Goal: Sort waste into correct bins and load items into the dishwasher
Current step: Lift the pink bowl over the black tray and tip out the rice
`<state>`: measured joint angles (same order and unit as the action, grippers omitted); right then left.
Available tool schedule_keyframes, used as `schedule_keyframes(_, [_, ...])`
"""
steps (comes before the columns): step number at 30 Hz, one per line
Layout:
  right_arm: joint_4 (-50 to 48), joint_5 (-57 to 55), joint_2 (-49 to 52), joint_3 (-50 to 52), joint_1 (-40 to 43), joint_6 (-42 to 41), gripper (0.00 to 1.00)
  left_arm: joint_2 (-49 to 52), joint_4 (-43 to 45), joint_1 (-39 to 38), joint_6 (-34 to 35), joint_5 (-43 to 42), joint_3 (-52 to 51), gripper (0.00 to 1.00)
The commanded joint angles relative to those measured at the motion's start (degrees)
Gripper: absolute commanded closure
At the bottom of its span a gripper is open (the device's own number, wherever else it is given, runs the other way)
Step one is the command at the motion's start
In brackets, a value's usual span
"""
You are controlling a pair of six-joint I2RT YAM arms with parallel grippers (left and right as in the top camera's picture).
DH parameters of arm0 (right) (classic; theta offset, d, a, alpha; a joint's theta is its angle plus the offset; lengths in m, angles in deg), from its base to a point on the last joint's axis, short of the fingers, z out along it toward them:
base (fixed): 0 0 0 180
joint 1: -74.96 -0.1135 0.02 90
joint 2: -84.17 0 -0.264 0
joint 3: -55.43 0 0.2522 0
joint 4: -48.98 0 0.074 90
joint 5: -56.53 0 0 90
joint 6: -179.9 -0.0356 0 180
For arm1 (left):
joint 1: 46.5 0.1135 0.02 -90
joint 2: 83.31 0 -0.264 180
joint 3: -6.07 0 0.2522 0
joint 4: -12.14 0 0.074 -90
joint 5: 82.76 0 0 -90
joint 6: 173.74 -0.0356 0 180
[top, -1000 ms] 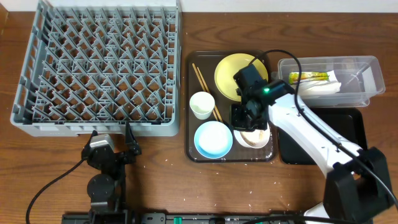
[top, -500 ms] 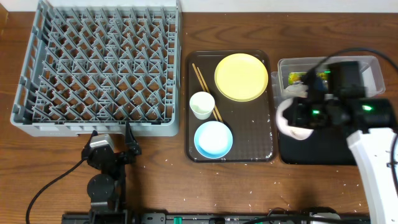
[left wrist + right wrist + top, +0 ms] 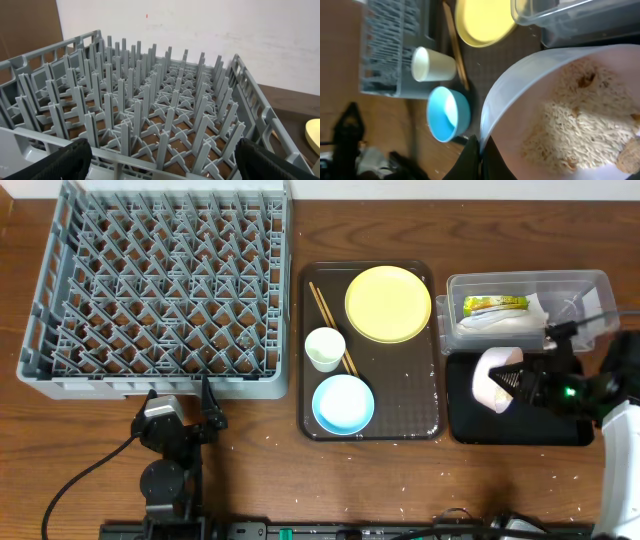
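Observation:
My right gripper is shut on the rim of the white bowl and holds it tipped on its side over the black tray. In the right wrist view the bowl holds white rice, with the jaws pinching its rim. The clear tub holds the green-and-yellow wrapper and white paper. The yellow plate, small white cup, chopsticks and light blue bowl sit on the brown serving tray. My left gripper is open, facing the grey dish rack.
Scattered rice grains lie on the wooden table along the front edge. The left arm's gripper hovers just in front of the dish rack. The dish rack holds no items.
My right arm has carried the white bowl off the brown tray, rightward to over the black tray, and tipped it on its side. The left arm has not moved.

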<state>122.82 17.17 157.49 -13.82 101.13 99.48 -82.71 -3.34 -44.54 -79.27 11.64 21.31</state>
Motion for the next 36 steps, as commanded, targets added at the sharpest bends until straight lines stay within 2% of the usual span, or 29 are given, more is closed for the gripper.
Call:
schedule_keyframes(1, [-0.5, 12.7, 3.7, 1.9, 4.3, 7.4, 0.99, -0.3, -2.0, 0.3, -0.1, 0.3, -1.2, 0.08])
schedule_keyframes(6, [-0.3, 19.1, 9.8, 3.2, 7.1, 11.2, 0.99, -0.3, -2.0, 0.3, -0.1, 0.3, -1.2, 0.08])
schedule_keyframes(13, [3.3, 26.7, 15.9, 3.5, 10.4, 12.4, 0.99, -0.3, -2.0, 0.3, -0.1, 0.3, -1.2, 0.08])
schedule_keyframes(20, [8.8, 27.9, 15.9, 3.5, 16.2, 8.8, 0.99, -0.3, -2.0, 0.3, -0.1, 0.3, -1.2, 0.08])
schedule_keyframes(28, [9.4, 28.5, 16.0, 3.5, 25.4, 7.1, 0.99, -0.3, -2.0, 0.3, -0.1, 0.3, -1.2, 0.09])
schedule_keyframes(36, [9.8, 32.7, 16.0, 3.5, 27.6, 9.4, 0.99, -0.3, -2.0, 0.3, -0.1, 0.3, -1.2, 0.08])
